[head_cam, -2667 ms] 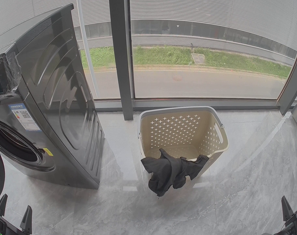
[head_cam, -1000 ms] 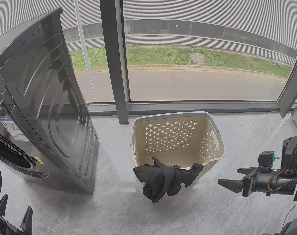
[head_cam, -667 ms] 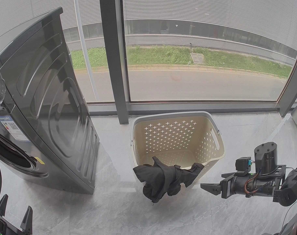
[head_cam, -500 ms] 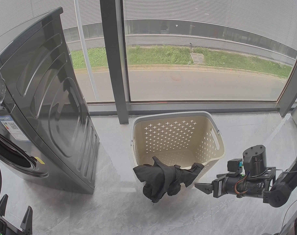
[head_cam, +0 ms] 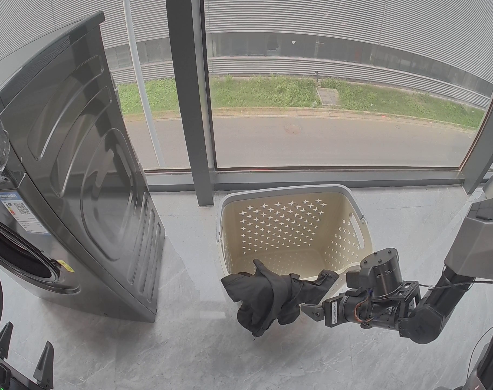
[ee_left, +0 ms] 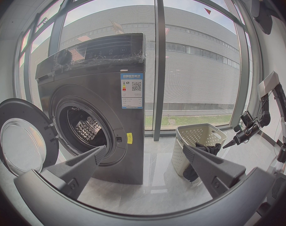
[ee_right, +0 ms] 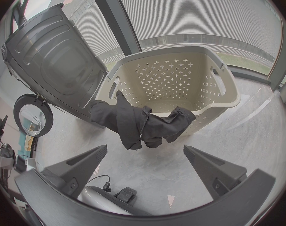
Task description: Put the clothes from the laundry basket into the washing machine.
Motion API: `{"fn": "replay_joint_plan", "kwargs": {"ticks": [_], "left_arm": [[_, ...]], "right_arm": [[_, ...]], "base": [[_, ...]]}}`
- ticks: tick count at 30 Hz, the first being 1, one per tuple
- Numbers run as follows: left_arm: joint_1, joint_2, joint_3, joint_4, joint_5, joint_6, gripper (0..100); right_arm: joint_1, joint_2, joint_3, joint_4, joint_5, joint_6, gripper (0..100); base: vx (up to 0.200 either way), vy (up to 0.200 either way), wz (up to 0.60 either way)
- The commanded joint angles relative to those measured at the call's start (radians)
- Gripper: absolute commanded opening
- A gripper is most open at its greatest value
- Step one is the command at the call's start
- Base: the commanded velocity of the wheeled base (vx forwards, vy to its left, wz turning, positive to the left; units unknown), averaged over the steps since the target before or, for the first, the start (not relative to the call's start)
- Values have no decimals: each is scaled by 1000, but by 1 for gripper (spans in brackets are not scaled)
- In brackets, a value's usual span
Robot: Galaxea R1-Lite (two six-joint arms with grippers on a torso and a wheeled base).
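Marble floor by window: dark garment [head_cam: 271, 296] draped along laundry basket's [head_cam: 290, 189] near rim.
Right claw [head_cam: 309, 310], spread wide, sits just beside its right end, nearer than the left claw [head_cam: 22, 353], also spread.

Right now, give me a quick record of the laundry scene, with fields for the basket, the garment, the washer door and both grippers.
Laundry basket: cream, on the floor by the window, right of the washing machine.
Dark garment: draped over the basket's near rim, partly hanging outside.
Washer door: swung open, drum visible.
Right gripper: open, close beside the garment, not gripping it.
Left gripper: open, low in front of the washing machine, holding nothing.
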Motion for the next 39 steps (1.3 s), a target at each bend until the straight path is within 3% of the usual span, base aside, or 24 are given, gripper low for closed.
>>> {"fn": "replay_joint_plan", "kwargs": {"ticks": [1,14,24,31,39], "left_arm": [[1,-16,16,0,1,-1,100],[1,-16,16,0,2,-1,100],[-1,-16,16,0,-2,-3,100],[-1,-16,16,0,-4,-4,100],[-1,-16,16,0,-8,-7,100]], "right_arm": [[6,69,-27,-8,0,19,100],[-5,195,-70,-117,-3,19,100],[55,190,-82,-214,15,12,100],[51,206,-120,-314,38,-64,100],[26,345,-221,-347,76,-110,100]], "base": [[0,0,0],[0,0,0],[0,0,0],[0,0,0],[0,0,0]]}}
